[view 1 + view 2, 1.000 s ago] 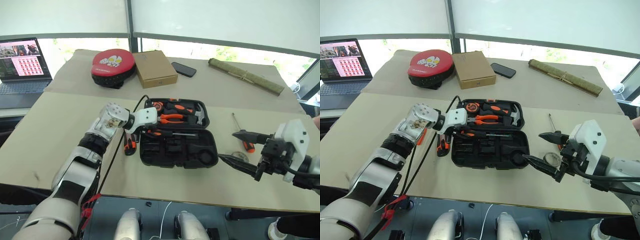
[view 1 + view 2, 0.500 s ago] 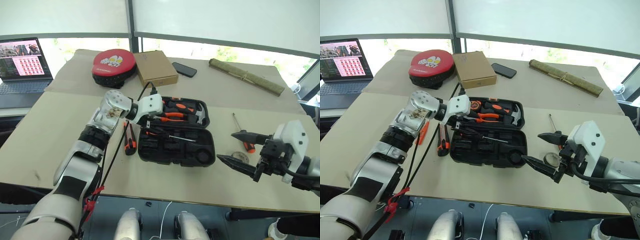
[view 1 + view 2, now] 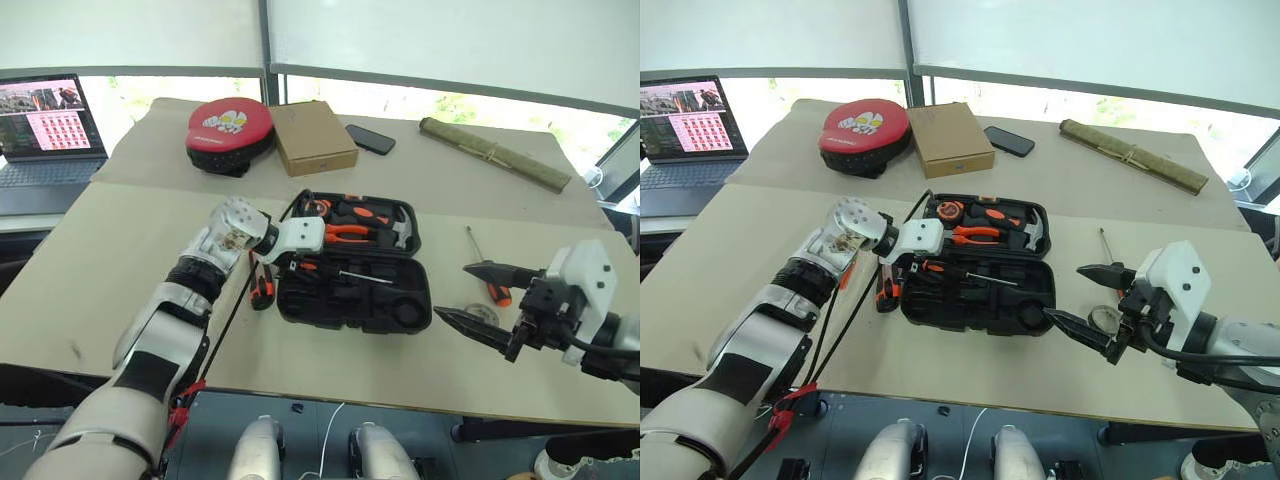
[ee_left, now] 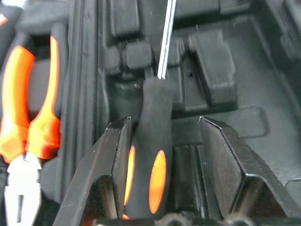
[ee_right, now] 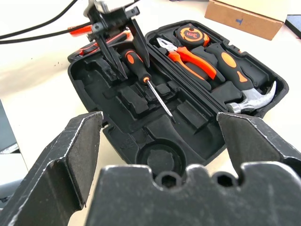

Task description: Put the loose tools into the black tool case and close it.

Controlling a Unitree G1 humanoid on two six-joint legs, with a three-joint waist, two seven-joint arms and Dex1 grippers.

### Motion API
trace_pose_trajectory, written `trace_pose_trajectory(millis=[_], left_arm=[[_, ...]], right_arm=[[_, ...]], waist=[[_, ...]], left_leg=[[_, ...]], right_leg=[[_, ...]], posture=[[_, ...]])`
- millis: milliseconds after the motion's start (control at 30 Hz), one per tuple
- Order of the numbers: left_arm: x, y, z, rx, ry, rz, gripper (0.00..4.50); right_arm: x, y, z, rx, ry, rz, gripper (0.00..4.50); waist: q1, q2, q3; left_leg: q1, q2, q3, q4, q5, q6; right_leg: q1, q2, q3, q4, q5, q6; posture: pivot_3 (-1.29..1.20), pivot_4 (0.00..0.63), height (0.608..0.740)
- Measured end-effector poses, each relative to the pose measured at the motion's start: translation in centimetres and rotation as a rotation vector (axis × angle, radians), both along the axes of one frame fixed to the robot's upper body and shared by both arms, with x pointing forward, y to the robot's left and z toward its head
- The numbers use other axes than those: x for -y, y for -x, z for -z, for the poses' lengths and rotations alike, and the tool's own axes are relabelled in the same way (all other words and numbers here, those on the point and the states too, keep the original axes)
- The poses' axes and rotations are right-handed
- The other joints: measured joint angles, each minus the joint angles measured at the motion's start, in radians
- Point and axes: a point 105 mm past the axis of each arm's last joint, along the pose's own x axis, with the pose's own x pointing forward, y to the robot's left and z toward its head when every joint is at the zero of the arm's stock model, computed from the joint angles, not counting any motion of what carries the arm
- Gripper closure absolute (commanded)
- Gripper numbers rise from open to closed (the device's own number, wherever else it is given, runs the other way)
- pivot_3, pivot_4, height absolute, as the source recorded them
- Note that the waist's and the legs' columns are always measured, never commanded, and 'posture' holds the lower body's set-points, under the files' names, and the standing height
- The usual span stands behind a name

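Note:
The black tool case lies open mid-table, its lid holding pliers, a tape measure and a hammer. An orange-and-black screwdriver lies in the lower half. My left gripper is open and straddles its handle, one finger against it and the other apart. The utility knife lies just left of the case, and a slim orange tool peeks out beside my left arm. Right of the case are a second screwdriver and a small tape roll. My right gripper hovers wide open over them, holding nothing.
At the back stand a round red-and-black pad, a cardboard box, a black phone and a long olive bundle. A laptop sits off the table's left side. A black cable trails from my left wrist.
My left gripper lifted toward the lid, then came back down over the screwdriver handle in the case. The right arm has not moved.

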Motion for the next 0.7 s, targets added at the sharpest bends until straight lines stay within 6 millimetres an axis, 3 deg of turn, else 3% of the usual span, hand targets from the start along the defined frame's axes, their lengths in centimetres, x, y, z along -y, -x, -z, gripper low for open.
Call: trace_pose_trajectory(millis=[167, 700], left_arm=[[0.4, -0.4, -0.2, 0.009, -0.012, 0.001, 3.80], [1.3, -1.1, -0.8, 0.017, -0.032, -0.028, 3.89]], right_arm=[[-0.1, 0.0, -0.1, 0.012, -0.003, 0.010, 0.00], [-0.6, 0.1, -0.2, 0.018, -0.022, 0.006, 0.00]], waist=[[-0.002, 0.000, 0.000], [-0.001, 0.000, 0.000]], left_leg=[[0.000, 0.000, 0.000, 0.000, 0.000, 0.000], [0.000, 0.000, -0.001, 0.000, 0.000, 0.000]], right_leg=[[0.000, 0.000, 0.000, 0.000, 0.000, 0.000], [0.000, 0.000, 0.000, 0.000, 0.000, 0.000]], posture=[[0.00, 0.150, 0.740], [0.00, 0.150, 0.740]])
